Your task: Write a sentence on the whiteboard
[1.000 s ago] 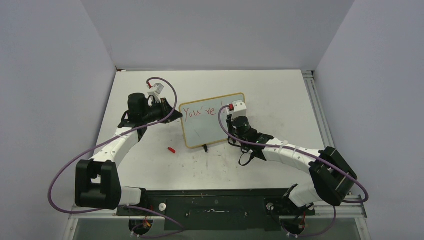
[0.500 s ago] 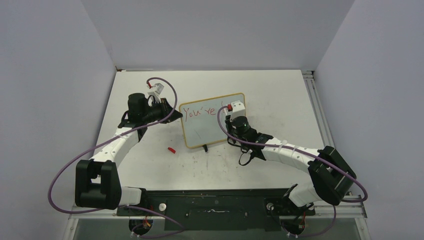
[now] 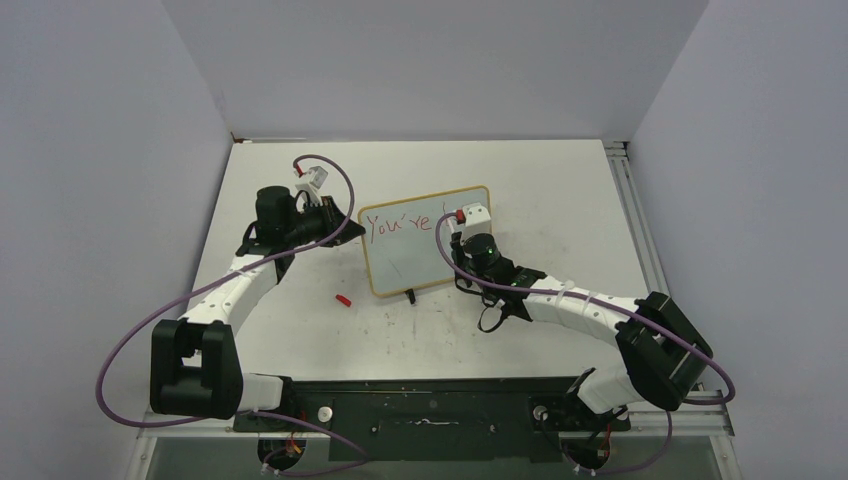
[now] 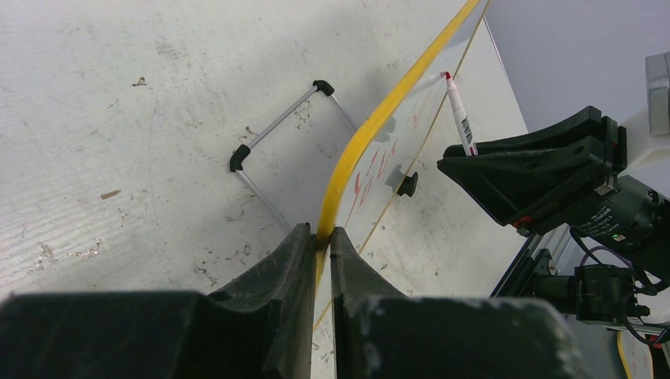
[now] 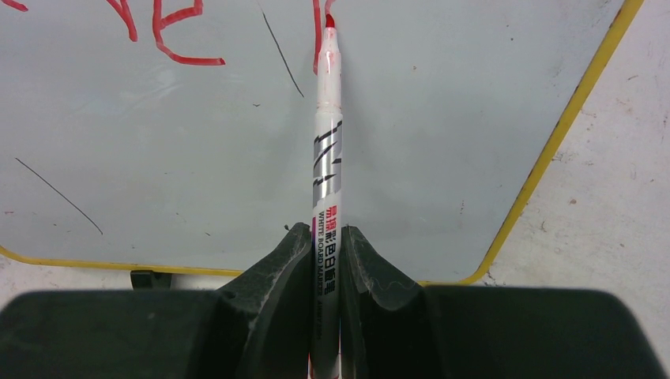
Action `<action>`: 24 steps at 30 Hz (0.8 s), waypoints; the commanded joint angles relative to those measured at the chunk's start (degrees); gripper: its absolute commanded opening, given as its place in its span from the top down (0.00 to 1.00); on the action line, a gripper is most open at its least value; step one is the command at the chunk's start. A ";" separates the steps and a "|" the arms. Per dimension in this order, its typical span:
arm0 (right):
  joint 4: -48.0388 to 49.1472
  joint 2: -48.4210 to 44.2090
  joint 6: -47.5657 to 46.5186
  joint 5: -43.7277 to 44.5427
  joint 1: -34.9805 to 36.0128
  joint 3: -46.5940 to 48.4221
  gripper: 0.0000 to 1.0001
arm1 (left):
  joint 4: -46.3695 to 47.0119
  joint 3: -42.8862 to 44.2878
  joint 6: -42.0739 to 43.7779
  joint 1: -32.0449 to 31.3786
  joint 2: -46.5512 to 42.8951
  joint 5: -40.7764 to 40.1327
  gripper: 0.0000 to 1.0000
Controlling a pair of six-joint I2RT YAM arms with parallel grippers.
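The whiteboard (image 3: 412,262) stands tilted on the table, with a yellow-tan frame (image 4: 371,126). My left gripper (image 3: 345,222) (image 4: 320,233) is shut on the frame at the board's left edge. The sentence (image 3: 398,224) reads "You're" in red along the top, followed by one short stroke. My right gripper (image 3: 463,240) (image 5: 324,237) is shut on a red whiteboard marker (image 5: 326,158). The marker's tip rests just right of that stroke, to the right of the "e" (image 5: 178,31). The marker (image 4: 458,118) also shows in the left wrist view.
A small red cap (image 3: 343,299) lies on the table in front of the board's left corner. A wire stand (image 4: 284,130) props the board from behind, and a black foot (image 3: 411,296) sits at its near edge. Walls enclose the table on three sides.
My right gripper with the marker has shifted slightly left over the board. The left arm and the board have not moved.
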 commanded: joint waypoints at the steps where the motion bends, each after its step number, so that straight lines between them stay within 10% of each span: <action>1: -0.61 1.03 1.08 -0.06 -0.51 -0.20 0.95 | 2.09 0.96 0.02 0.38 -2.62 0.88 1.00; 24: -1.84 1.29 -0.87 1.84 -2.01 3.22 0.95 | 2.28 0.90 0.02 0.38 -2.47 1.00 1.00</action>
